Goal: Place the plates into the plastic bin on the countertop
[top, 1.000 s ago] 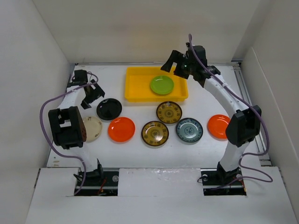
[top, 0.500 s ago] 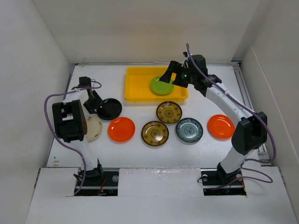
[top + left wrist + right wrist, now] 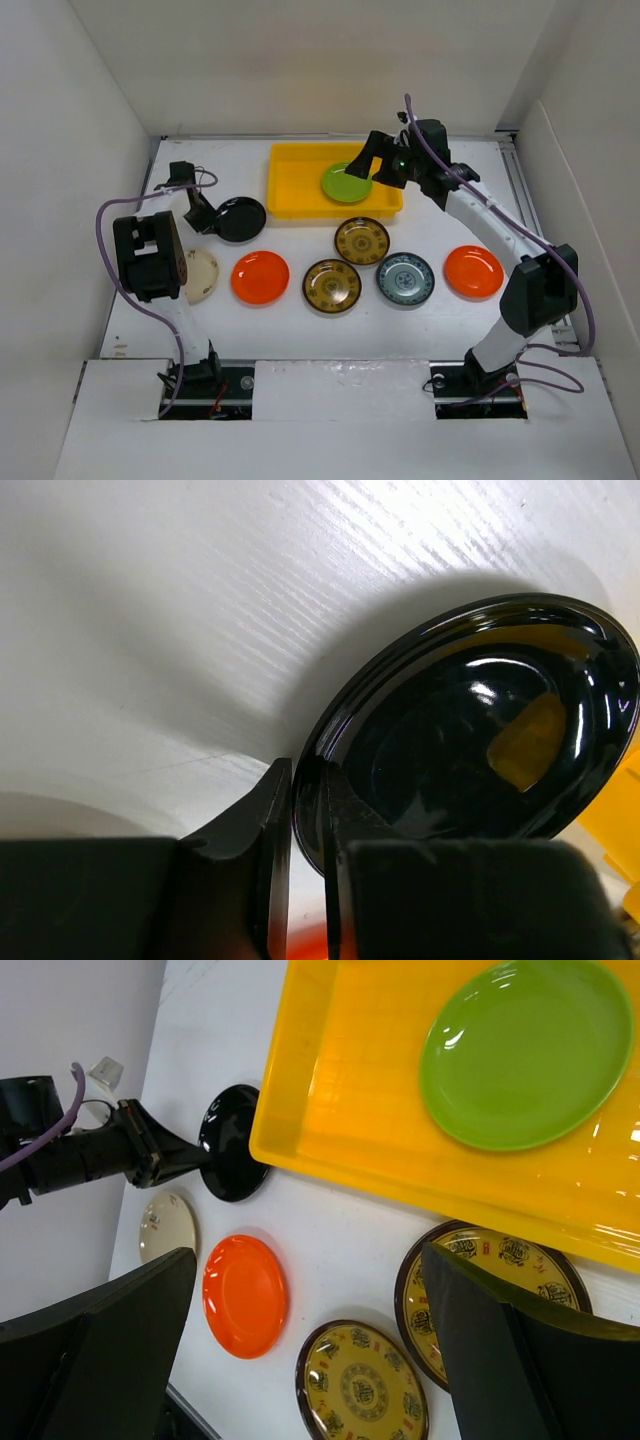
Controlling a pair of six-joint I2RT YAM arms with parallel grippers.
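White counter (image 3: 290, 325) w/ walls round it. Yellow bin (image 3: 295, 185) sits at the back, directly under the right end effector (image 3: 365, 158) and to the right of the left end effector (image 3: 205, 222).

Right end effector: released, jaws spread wide, hovering over the bin's right half, nothing between them. Lime green plate (image 3: 347, 182) lies flat in the bin just beneath it.

Left end effector: clenched on the rim of the black plate (image 3: 470, 730), fingers (image 3: 262, 820) pinching the near edge. The plate is tilted, w/ its far edge close to the bin's left wall.

On the counter, nearer the bases than both end effectors:
- Cream plate (image 3: 198, 275), close to the left arm.
- Orange plate (image 3: 260, 277).
- Two brown-gold plates (image 3: 332, 286) (image 3: 361, 240).
- Blue-grey plate (image 3: 405, 279).
- Second orange plate (image 3: 472, 271), far right.

All lie flat and apart.
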